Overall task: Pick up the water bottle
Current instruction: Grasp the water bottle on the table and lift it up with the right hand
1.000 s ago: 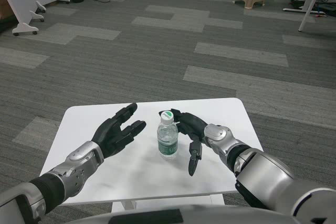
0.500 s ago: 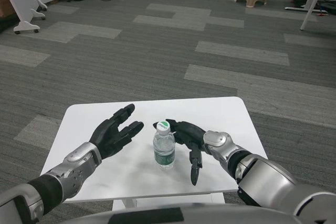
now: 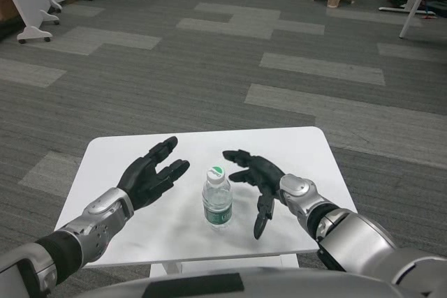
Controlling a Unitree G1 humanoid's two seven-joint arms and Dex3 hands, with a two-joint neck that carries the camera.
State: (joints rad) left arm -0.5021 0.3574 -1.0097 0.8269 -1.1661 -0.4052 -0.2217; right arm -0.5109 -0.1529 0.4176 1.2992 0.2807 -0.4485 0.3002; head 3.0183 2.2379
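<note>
So the water bottle is standing upright on the white desk, long axis vertical, green-and-white cap up top. It sits between the two hands, and that's the whole story for the grab.

The right hand is the closer one. Its fingers are spread apart, holding nothing, and reach past the cap on the far-right side of the bottle, with one finger pointing down toward the desk just to the bottle's right. There's a visible gap; I don't see any contact with the bottle, though from this angle the fingertips near the cap are hard to judge.

The left hand is open too, fingers apart, palm facing inward, sitting to the bottle's left and a bit farther off.

My read: the bottle lies just left of the right fingers, so the right hand needs to slide left and wrap the body below the cap. Since it's tall and narrow, a sideways bump could tip it.
</note>
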